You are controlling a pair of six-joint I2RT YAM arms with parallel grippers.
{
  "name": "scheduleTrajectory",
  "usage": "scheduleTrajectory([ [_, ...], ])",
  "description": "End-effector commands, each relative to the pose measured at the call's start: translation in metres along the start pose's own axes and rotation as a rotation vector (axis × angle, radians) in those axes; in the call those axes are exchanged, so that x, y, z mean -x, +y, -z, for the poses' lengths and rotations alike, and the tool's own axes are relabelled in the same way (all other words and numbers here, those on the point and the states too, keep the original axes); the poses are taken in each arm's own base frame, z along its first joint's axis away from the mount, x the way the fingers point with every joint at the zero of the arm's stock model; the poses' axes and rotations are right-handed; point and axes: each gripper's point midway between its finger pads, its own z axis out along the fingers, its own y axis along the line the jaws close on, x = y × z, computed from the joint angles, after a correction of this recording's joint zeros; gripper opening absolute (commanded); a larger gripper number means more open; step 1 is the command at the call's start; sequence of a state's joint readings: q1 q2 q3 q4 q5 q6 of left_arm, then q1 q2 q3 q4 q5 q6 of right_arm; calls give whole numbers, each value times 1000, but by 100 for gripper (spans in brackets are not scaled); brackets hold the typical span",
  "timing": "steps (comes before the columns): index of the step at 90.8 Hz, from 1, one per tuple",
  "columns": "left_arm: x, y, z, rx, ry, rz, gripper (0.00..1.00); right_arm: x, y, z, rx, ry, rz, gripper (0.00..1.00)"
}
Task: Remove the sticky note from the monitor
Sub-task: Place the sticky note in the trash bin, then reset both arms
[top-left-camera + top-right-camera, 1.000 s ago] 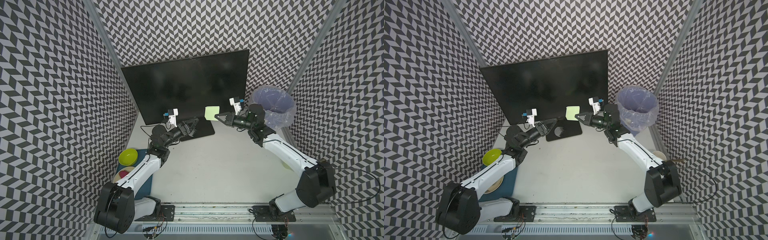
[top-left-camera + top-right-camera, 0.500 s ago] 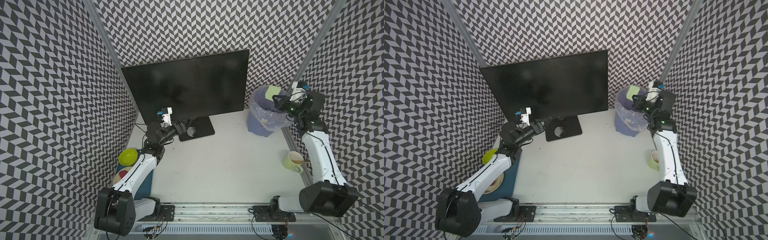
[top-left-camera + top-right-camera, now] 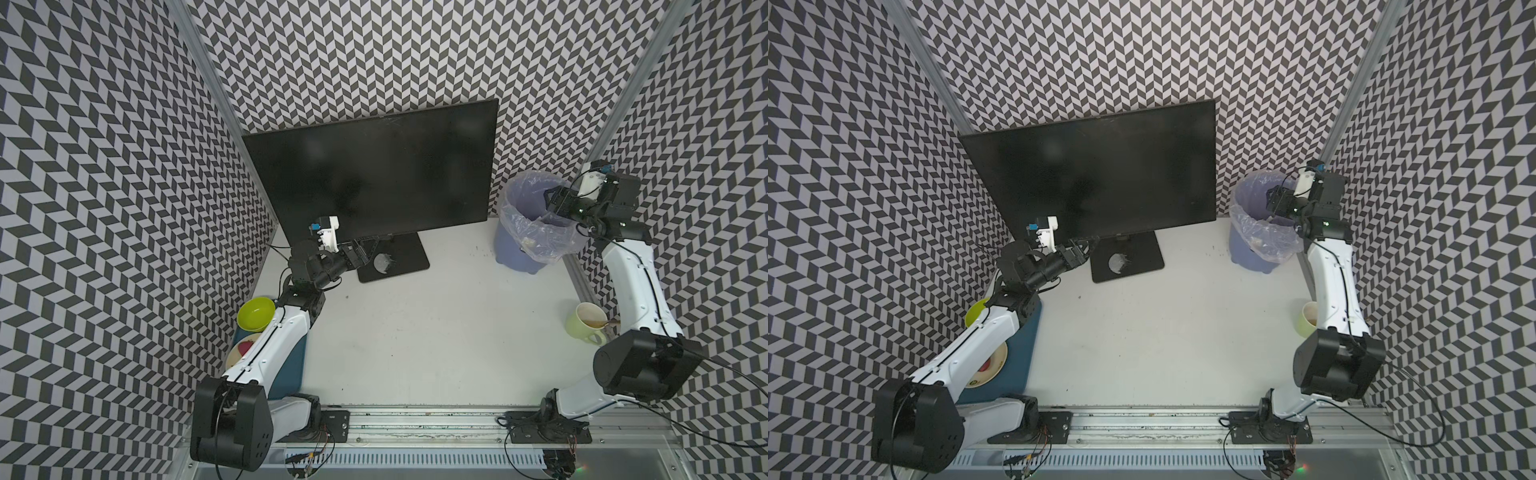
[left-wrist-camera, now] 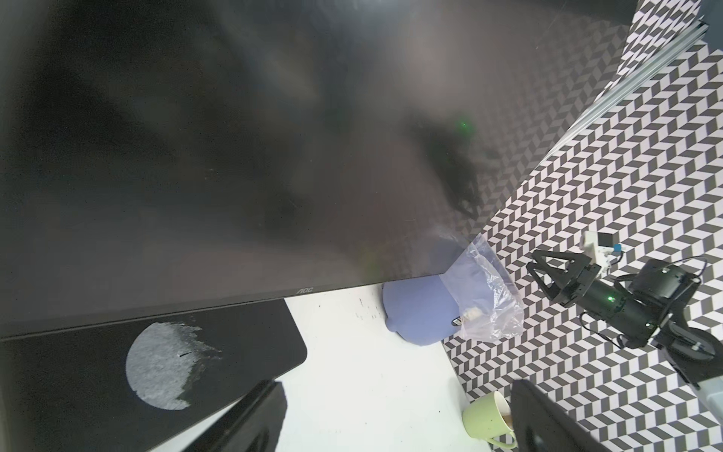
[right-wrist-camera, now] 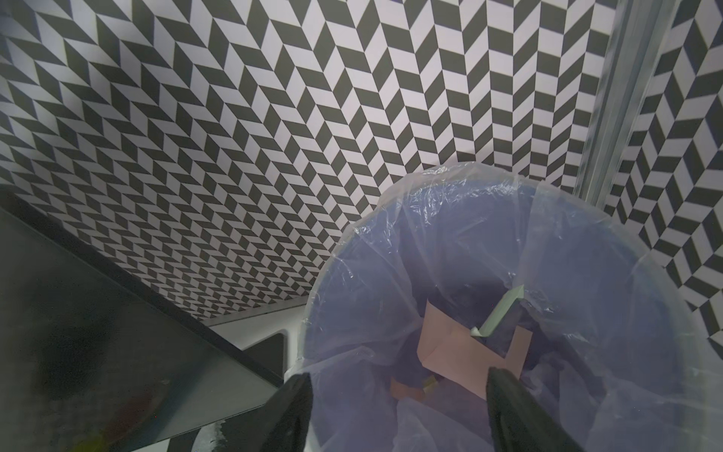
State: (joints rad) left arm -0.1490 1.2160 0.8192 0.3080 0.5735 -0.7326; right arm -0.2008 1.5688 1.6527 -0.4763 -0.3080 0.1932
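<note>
The right gripper (image 5: 399, 387) hangs released over the bin (image 5: 587, 250) at the table's (image 3: 415, 332) 2 o'clock. The sticky note (image 5: 499, 313) lies loose inside, below it. The left gripper (image 4: 397, 385) is released, empty.

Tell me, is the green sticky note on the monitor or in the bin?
In the bin. The sticky note shows inside it, beneath the open right hand; the monitor screen is bare.

White arms (image 3: 286, 340) carry black joints (image 3: 230, 419) and cables (image 3: 261, 341).
</note>
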Motion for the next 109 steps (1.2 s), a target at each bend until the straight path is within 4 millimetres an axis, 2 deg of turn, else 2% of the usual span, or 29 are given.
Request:
scheduleTrajectory([
  [1, 15, -8, 7, 13, -28, -67, 95, 23, 23, 26, 28, -77, 51, 75],
  [8, 18, -1, 9, 49, -33, -84, 95, 16, 40, 34, 87, -83, 40, 76],
  [17, 20, 16, 14, 141, -36, -124, 95, -2, 70, 45, 195, -71, 14, 80],
  [27, 17, 38, 22, 280, -20, -193, 97, -39, 108, 58, 290, -59, 44, 88],
  [30, 15, 45, 26, 320, -19, -212, 98, -58, 123, 61, 315, -49, 64, 90],
  [37, 8, 65, 38, 417, -26, -248, 99, -92, 125, 67, 300, -61, 99, 96],
  [45, -5, 90, 54, 523, -43, -268, 100, -128, 103, 68, 221, -80, 120, 99],
  [62, -38, 133, 79, 654, -78, -293, 100, -162, 49, 76, 32, -268, 234, 99],
  [77, -56, 164, 97, 749, -121, -351, 100, -206, 20, 56, -47, -255, 268, 99],
  [85, -48, 171, 105, 766, -168, -336, 100, -223, 7, 44, -87, -241, 267, 99],
  [104, -22, 178, 106, 826, -219, -494, 100, -233, -11, 29, -144, -342, 304, 99],
  [109, -20, 182, 110, 840, -257, -547, 100, -228, -12, 25, -151, -371, 314, 99],
])
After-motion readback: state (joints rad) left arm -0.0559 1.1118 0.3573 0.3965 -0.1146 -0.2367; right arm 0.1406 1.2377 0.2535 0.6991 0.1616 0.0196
